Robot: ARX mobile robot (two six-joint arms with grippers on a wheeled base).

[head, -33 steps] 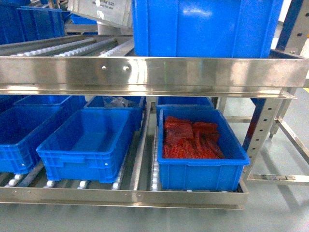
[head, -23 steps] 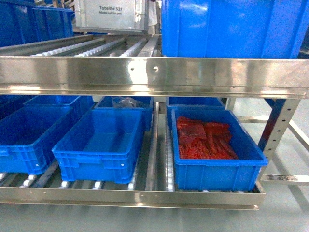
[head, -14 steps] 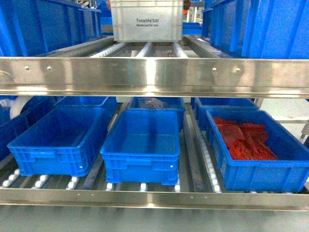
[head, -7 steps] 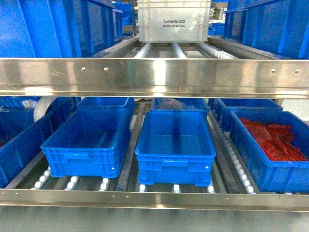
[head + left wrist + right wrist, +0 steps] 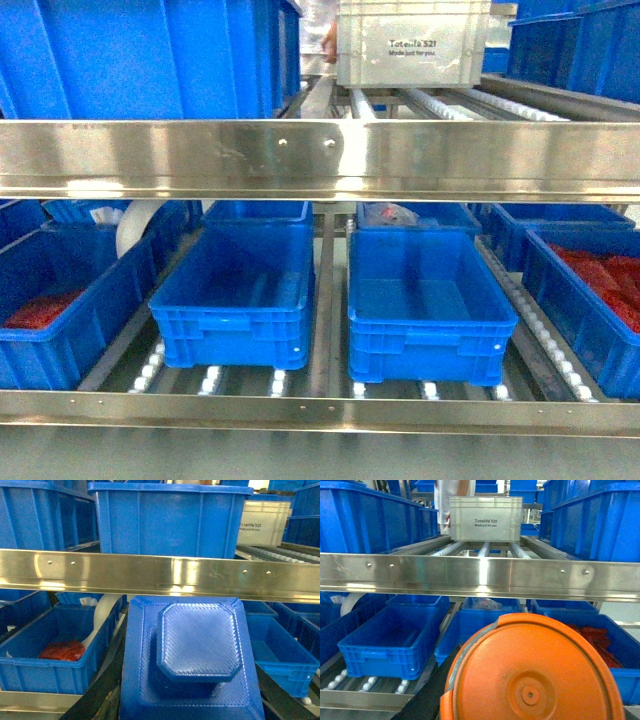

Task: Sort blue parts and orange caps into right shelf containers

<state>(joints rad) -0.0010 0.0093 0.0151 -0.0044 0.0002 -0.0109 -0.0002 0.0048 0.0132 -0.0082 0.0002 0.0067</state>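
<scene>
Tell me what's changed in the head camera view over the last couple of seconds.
The view has slid left along the shelf: the crate of red material drifted from centre-right to the right edge, the grey labelled box moved from upper left to upper right, and another crate with red contents appeared at left. The crates themselves look unmoved on the rollers. The wrist views show a blue part and an orange cap up close.

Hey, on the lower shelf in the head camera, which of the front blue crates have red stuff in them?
The two outer blue plastic crates: far-left crate and far-right crate each hold red material. The two middle crates, left-middle and right-middle, look empty.
</scene>
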